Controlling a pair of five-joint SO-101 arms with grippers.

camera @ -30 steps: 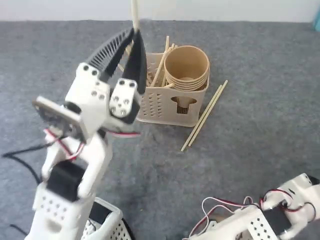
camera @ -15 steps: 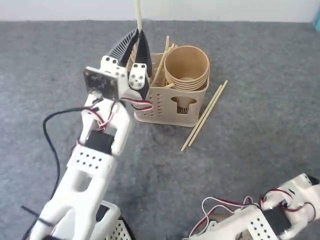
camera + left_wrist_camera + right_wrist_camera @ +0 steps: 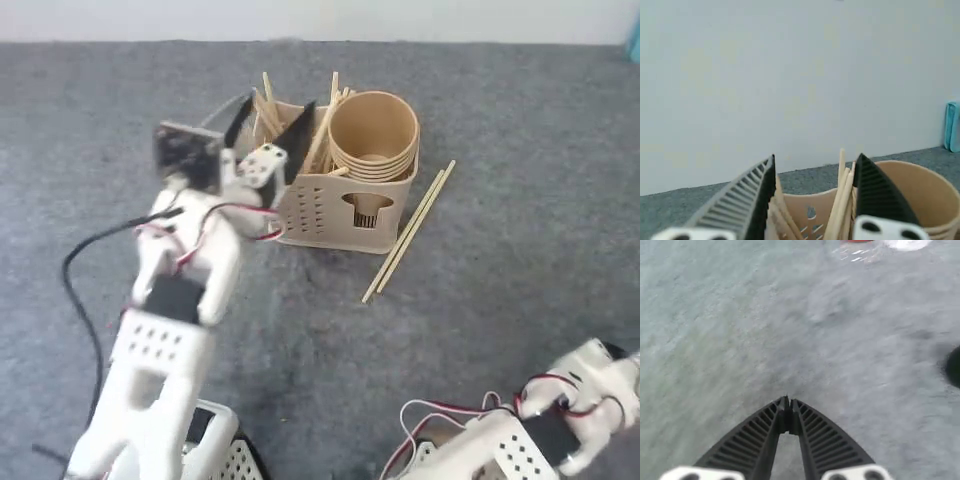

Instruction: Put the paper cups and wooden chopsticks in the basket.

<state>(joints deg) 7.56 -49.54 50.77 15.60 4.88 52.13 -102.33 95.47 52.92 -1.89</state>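
Over the basket (image 3: 330, 210), my left tool (image 3: 270, 118) has lowered and opened, chopstick (image 3: 267, 95) released inside; a loose pair (image 3: 410, 232) waits on the surface beyond it.

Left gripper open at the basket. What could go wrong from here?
1. The left gripper is open around chopsticks standing in the basket; pulling back could snag them or drag the basket.
2. Two loose chopsticks lie flat on the carpet close beside the basket; a pinch there may bump it.
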